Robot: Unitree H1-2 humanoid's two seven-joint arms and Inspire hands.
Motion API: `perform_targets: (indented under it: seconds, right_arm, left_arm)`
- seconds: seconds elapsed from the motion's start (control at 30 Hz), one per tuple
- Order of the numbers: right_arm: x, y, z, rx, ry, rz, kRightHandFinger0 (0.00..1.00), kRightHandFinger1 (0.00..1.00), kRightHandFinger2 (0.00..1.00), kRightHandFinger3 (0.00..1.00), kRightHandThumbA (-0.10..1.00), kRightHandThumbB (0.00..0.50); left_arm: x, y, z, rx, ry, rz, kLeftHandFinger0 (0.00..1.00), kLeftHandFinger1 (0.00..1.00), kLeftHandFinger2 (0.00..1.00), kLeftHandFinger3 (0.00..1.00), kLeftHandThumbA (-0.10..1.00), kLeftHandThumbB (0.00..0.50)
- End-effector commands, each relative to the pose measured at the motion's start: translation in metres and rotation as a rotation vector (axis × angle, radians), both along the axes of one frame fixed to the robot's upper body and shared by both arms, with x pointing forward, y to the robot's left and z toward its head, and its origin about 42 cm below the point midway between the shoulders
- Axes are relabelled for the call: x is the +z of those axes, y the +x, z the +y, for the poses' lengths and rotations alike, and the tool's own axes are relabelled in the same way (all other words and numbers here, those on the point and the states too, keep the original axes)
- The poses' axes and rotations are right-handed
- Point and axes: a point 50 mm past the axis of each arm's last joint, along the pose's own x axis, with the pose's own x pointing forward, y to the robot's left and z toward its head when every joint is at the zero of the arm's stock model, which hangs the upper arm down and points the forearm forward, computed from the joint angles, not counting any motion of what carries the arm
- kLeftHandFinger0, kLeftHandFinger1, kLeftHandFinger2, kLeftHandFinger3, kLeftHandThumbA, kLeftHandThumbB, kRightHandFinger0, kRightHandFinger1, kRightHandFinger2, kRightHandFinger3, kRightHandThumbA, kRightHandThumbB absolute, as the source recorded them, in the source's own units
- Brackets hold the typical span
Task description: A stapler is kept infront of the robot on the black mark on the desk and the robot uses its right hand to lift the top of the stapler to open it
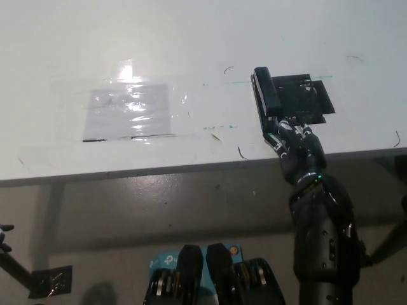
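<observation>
Right hand [294,141], black like its arm, is set at the near end of the stapler [267,100], with its fingers [283,135] bunched at or just over that end. Whether anything is gripped cannot be told, because dark fingers lie against a dark body and the contact is lost.

For the lift to be done well, only the top arm of the stapler should be caught, probably at its near tip, while the base is left flat on the black mark [305,98]. A hold too low would likely raise the whole stapler instead of opening it. The pull is best made upward and around the hinge, which seems to sit at the far end, though this cannot be confirmed. A slow, steady rise is advised, since the base is not pinned down by anything and could slide on the smooth white desk [191,38].

The stapler is seen as a narrow, long, black bar, lying partly open as far as can be judged, along the left edge of the black mark, running away from the robot and near the desk's front edge. Left hand is not shown clearly; only a small dark shape is visible at the lower left.
</observation>
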Motion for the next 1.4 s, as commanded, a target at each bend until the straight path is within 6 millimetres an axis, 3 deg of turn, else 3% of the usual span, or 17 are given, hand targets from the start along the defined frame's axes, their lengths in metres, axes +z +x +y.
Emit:
perform_targets:
  seconds: [0.0,0.13,0.33,0.53,0.6,0.73,0.83,0.93,1.0,1.07,1.2,1.27,1.37]
  right_arm:
    - [0.032,0.005,0.014,-0.028,0.102,-0.018,0.68,0.78,0.9,1.0,0.41,0.0]
    - [0.029,0.002,0.015,-0.011,0.111,-0.022,0.72,0.81,0.95,1.0,0.42,0.0]
    - [0.035,0.012,0.019,-0.007,0.067,-0.006,0.61,0.74,0.87,1.0,0.35,0.0]
    - [0.041,0.023,0.021,0.026,0.062,-0.016,0.63,0.75,0.86,1.0,0.42,0.0]
    - [0.046,0.028,0.025,0.027,0.049,-0.011,0.57,0.68,0.79,1.0,0.4,0.0]
    - [0.077,0.039,0.033,0.036,0.038,-0.064,0.59,0.71,0.84,1.0,0.35,0.017]
    - [0.096,0.048,0.039,0.053,0.043,-0.117,0.62,0.72,0.86,1.0,0.34,0.0]
    - [0.112,0.059,0.046,0.06,0.017,-0.15,0.56,0.61,0.74,0.91,0.3,0.0]
    - [0.116,0.062,0.048,0.066,0.026,-0.163,0.55,0.61,0.75,0.93,0.3,0.0]
    - [0.126,0.068,0.052,0.066,0.034,-0.173,0.53,0.59,0.71,0.89,0.28,0.0]
    - [0.148,0.078,0.064,0.069,0.004,-0.208,0.43,0.46,0.57,0.79,0.25,0.0]
    - [0.156,0.079,0.071,0.083,-0.008,-0.23,0.4,0.45,0.56,0.78,0.25,0.0]
    - [0.162,0.079,0.078,0.11,-0.012,-0.256,0.43,0.51,0.61,0.82,0.26,0.0]
  left_arm:
    - [0.018,0.004,0.005,0.008,0.045,-0.068,0.19,0.24,0.47,0.79,0.19,0.0]
    - [0.017,0.0,0.004,0.011,0.035,-0.056,0.19,0.25,0.49,0.78,0.18,0.0]
    - [0.018,-0.002,0.003,0.014,0.039,-0.054,0.22,0.26,0.49,0.79,0.18,0.0]
    - [0.016,-0.002,0.002,0.009,0.024,-0.056,0.21,0.26,0.49,0.78,0.15,0.0]
    - [0.015,-0.006,0.004,0.01,0.036,-0.045,0.18,0.24,0.5,0.77,0.15,0.0]
    - [0.013,-0.007,0.003,0.01,0.022,-0.05,0.17,0.23,0.48,0.77,0.14,0.0]
    - [0.01,-0.009,0.002,0.014,0.026,-0.036,0.19,0.24,0.47,0.77,0.14,0.0]
    - [0.006,-0.01,0.002,0.015,0.024,-0.029,0.2,0.24,0.46,0.78,0.15,0.0]
    - [0.005,-0.011,0.002,0.013,0.023,-0.027,0.2,0.24,0.47,0.79,0.15,0.0]
    - [0.005,-0.011,0.002,0.019,0.02,-0.022,0.18,0.23,0.45,0.77,0.14,0.0]
    - [0.002,-0.013,0.001,0.014,0.023,-0.021,0.17,0.22,0.44,0.79,0.15,0.0]
    - [-0.001,-0.014,0.0,0.013,0.017,-0.014,0.21,0.25,0.48,0.82,0.15,0.0]
    - [-0.001,-0.014,0.0,0.016,0.011,-0.019,0.21,0.25,0.49,0.79,0.15,0.0]
